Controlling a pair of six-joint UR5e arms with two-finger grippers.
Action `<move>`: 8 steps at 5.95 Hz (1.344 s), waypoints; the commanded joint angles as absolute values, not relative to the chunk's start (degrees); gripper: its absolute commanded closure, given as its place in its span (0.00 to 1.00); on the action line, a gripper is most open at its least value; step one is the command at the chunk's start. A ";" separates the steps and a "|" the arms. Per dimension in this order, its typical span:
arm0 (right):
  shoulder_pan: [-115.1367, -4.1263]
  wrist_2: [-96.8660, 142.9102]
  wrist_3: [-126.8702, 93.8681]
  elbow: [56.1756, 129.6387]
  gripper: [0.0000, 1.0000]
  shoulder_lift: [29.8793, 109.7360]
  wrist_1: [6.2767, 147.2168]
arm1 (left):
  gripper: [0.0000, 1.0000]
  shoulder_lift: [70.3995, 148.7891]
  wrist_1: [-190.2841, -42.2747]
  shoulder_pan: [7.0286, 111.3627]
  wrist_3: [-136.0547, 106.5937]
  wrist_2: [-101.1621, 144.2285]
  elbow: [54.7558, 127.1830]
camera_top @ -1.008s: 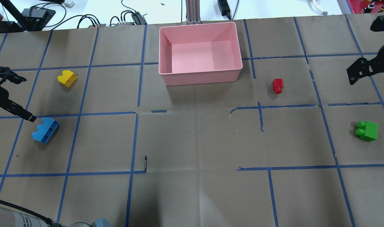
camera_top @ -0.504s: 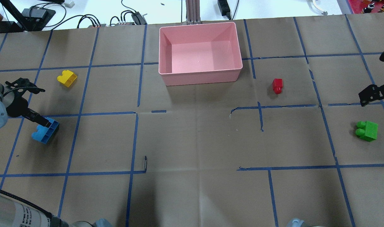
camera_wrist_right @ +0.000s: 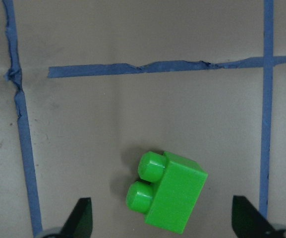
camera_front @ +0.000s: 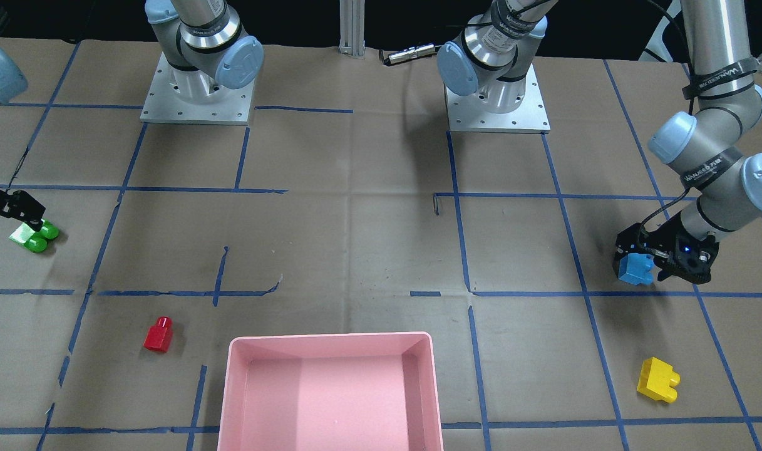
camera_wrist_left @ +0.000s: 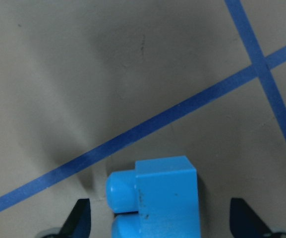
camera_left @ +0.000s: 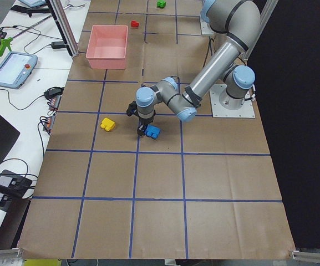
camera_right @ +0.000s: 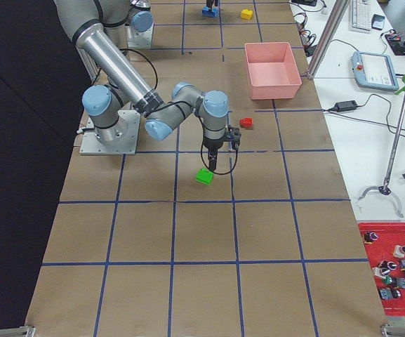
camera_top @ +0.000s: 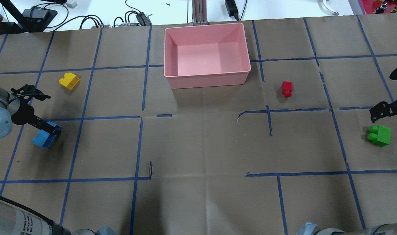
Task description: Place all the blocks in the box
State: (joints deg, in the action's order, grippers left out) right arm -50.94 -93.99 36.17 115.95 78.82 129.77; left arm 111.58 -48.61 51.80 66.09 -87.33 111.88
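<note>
Overhead exterior: no block is in the box yet; all four lie on the bench. Blue block sits far to the box's left and nearer the robot, green block far to its right and nearer the robot. Red block is near the box's right side, yellow block well off to its left. Left claw is spread and straddles blue: one finger on each side, gaps on both, no contact visible. Blue lies on its side with its studs towards one finger and its long axis running along the gap, so the squeeze would go across the short width. Right claw is also spread, with green between the fingers but skewed to the closing line; the right side view suggests it hangs above the block. My read: left is nearer a grasp, and right may need a wrist twist or more descent. Blue's lower end is cut off in the left wrist view, so the second stud is only partly visible. Can't tell whether the left fingertips reach the bench. The right claw is partly clipped at the overhead's edge.
</note>
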 commanded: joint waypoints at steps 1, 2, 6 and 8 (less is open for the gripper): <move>-48.80 -93.96 36.39 115.84 0.00 74.99 132.43 | 0.01 112.67 -46.77 51.68 66.36 -87.54 111.88; -48.08 -93.96 36.47 116.19 0.00 73.32 134.10 | 0.01 113.63 -45.63 51.68 66.79 -87.63 111.88; -48.08 -93.87 36.21 118.73 0.01 72.68 137.72 | 0.26 112.59 -46.41 51.24 66.53 -87.72 113.19; -48.34 -93.78 36.12 118.83 0.01 72.51 138.25 | 0.43 112.24 -46.32 51.24 66.53 -87.71 113.91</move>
State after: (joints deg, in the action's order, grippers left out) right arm -48.17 -93.81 36.15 118.67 72.56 137.87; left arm 112.51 -46.37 51.26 66.53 -87.64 113.68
